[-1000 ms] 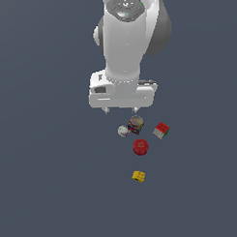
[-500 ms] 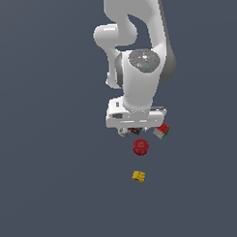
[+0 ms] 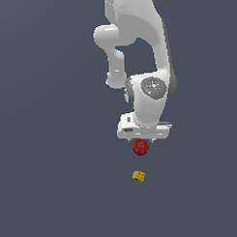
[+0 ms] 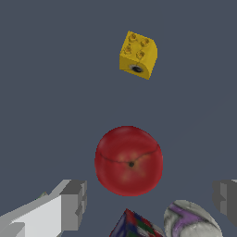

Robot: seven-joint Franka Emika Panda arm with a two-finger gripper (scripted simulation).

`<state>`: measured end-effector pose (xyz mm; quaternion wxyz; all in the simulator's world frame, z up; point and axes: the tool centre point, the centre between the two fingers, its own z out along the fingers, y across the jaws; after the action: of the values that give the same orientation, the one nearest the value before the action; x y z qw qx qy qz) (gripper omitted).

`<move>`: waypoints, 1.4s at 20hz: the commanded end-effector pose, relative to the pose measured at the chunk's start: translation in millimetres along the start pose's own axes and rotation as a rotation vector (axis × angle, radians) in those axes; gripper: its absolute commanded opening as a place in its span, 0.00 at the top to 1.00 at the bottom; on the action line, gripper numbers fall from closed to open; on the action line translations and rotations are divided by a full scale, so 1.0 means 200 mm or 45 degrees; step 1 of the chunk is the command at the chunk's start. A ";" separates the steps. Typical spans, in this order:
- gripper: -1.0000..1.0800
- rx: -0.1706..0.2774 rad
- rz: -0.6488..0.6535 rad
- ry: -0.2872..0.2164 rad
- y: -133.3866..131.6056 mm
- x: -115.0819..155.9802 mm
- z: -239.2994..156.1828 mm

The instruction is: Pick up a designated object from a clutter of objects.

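Note:
The designated object, a glossy dark-red apple point(image 4: 128, 160), lies on the dark floor; in the exterior view the apple point(image 3: 140, 147) peeks out just under the white hand. My gripper point(image 4: 149, 200) is open, its grey fingers point(image 4: 73, 203) standing wide apart, and nothing is held. The apple sits just beyond the line between the fingertips, roughly centred. Of the clutter, a multicoloured cube point(image 4: 132, 225) and a rounded white-and-purple item point(image 4: 190, 220) show at the wrist picture's edge. In the exterior view the gripper point(image 3: 142, 138) hides these two.
A yellow studded block point(image 4: 138, 54) lies alone past the apple, well apart from it; the exterior view shows the block point(image 3: 138, 176) nearer the camera than the apple. The white arm point(image 3: 148, 97) rises above the hand.
The arm has come down and the hand now sits low over the clutter. The cube, the can and the white item, seen before in the exterior view, are now covered by the hand.

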<state>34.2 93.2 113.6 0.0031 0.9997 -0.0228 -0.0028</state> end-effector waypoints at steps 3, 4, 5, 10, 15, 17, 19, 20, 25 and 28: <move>0.04 0.007 0.011 0.006 -0.04 0.00 0.07; 0.04 0.007 0.012 0.007 -0.04 0.00 0.08; 0.04 0.008 0.012 0.007 -0.05 0.00 0.08; 0.04 0.007 0.011 0.005 -0.04 0.00 0.10; 0.04 0.007 0.011 0.005 -0.05 -0.01 0.19; 0.04 0.008 0.012 0.006 -0.05 -0.01 0.24; 0.04 0.008 0.012 0.006 -0.05 -0.01 0.29; 0.04 0.008 0.012 0.006 -0.05 -0.01 0.30; 0.04 0.008 0.013 0.007 -0.05 0.00 0.34; 1.00 0.008 0.013 0.007 -0.05 0.00 0.34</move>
<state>33.5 103.0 47.1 0.0000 0.9996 -0.0274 -0.0004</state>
